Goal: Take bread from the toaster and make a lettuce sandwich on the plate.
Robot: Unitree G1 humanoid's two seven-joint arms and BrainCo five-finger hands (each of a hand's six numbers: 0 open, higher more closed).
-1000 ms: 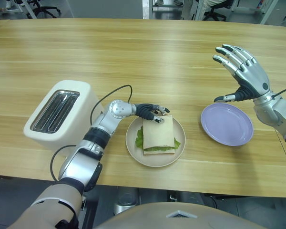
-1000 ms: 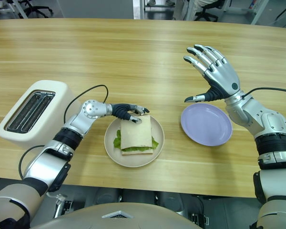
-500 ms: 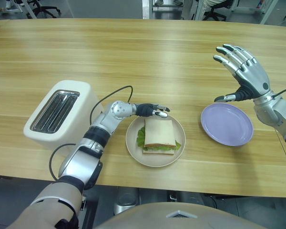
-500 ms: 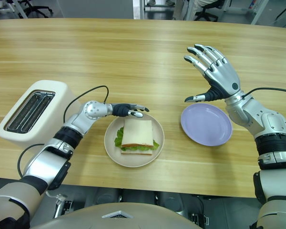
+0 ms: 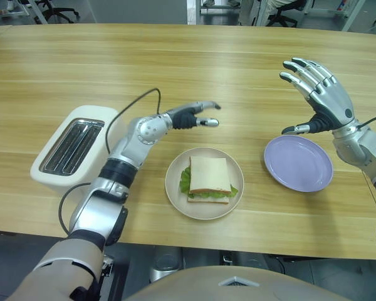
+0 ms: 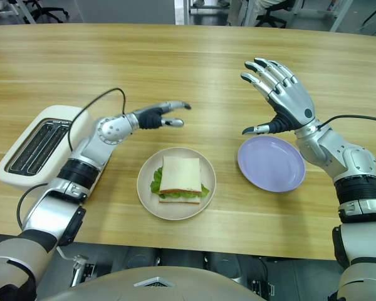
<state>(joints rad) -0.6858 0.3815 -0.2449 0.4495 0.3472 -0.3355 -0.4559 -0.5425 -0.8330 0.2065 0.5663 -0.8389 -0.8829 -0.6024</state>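
The sandwich (image 5: 208,179) lies on the tan plate (image 5: 171,188), near the middle of the worktop's (image 5: 175,63) front edge. A slice of bread is on top and lettuce (image 5: 183,182) shows at its left and front sides. It is close to square, its sides running roughly parallel to the front edge.

The left hand (image 5: 191,116) hovers over bare wood just behind the plate, released, fingers stretched out toward the right and holding nothing. From this hand the sandwich lies toward the front edge and slightly right, with nothing between them. It is clearly the nearer hand.

The right hand (image 5: 319,94) is raised and spread wide, also holding nothing, above the far rim of the purple plate (image 5: 299,164), which sits bare near the right end, well apart from the sandwich.

The toaster (image 5: 75,150) stands toward the front left corner, and no bread shows in its slots.

Judging by how things lie, the sandwich looks finished. If any touch is left, such as squaring the top slice, it falls to the left hand. The toaster beside the left forearm is the only thing it could knock.
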